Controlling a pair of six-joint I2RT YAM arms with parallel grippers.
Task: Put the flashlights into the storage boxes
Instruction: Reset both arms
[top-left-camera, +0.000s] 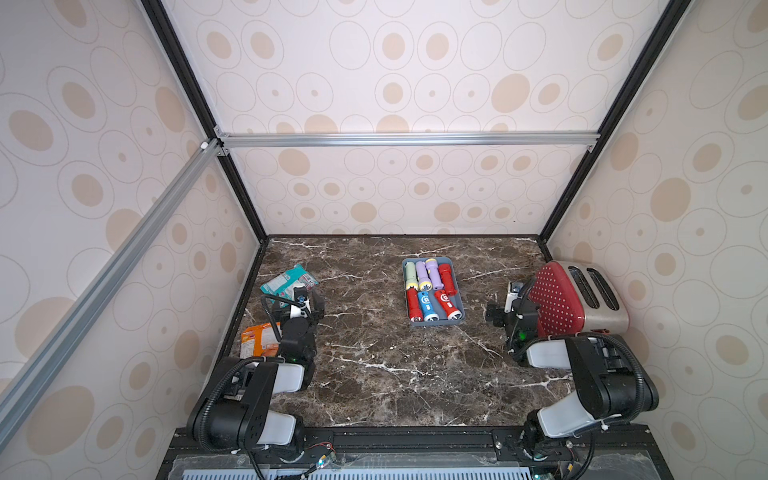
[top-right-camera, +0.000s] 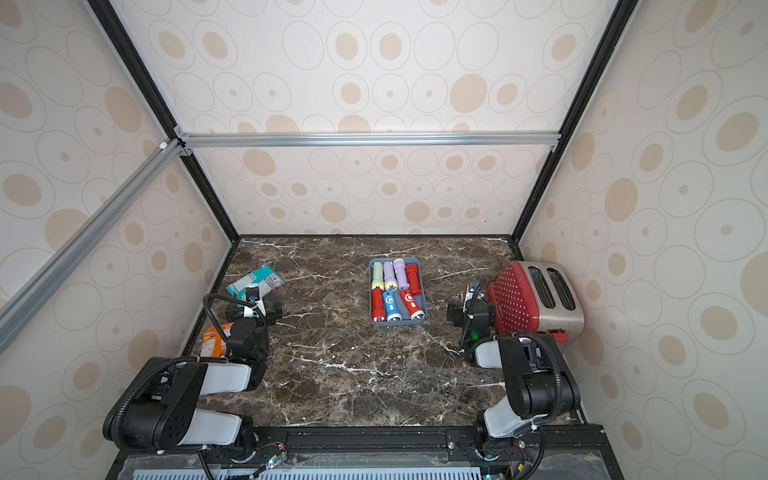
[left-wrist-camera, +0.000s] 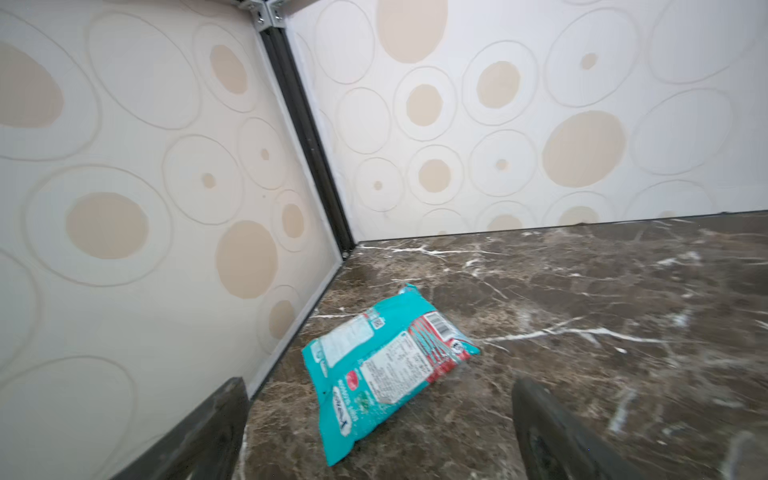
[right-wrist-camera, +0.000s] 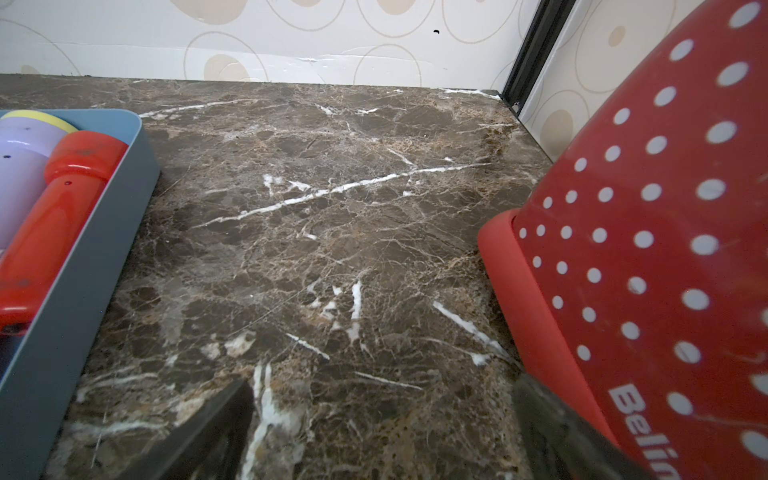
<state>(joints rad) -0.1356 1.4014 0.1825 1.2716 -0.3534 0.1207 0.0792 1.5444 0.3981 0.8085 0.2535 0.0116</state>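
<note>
The blue-grey storage box (top-left-camera: 457, 286) (top-right-camera: 423, 291) lies on the marble table, right of centre, towards the back. Several flashlights lie inside it. Pale green (top-left-camera: 410, 274), lilac (top-left-camera: 423, 275) and red (top-left-camera: 446, 277) ones fill the far row. A blue one (top-left-camera: 427, 306) lies between two red ones in the near row. My left gripper (top-left-camera: 297, 300) (left-wrist-camera: 380, 384) is open and empty at the table's left, facing a teal packet. My right gripper (top-left-camera: 508, 306) (right-wrist-camera: 384, 382) is open and empty over bare marble, between the box wall (right-wrist-camera: 95, 249) and the toaster. A red flashlight (right-wrist-camera: 54, 224) shows inside the box in the right wrist view.
A red dotted toaster (top-left-camera: 577, 297) (right-wrist-camera: 644, 249) stands close by the right gripper, against the right wall. A teal snack packet (top-left-camera: 286, 280) (left-wrist-camera: 382, 357) lies near the left wall. An orange packet (top-left-camera: 259, 340) sits beside the left arm. Patterned walls enclose three sides.
</note>
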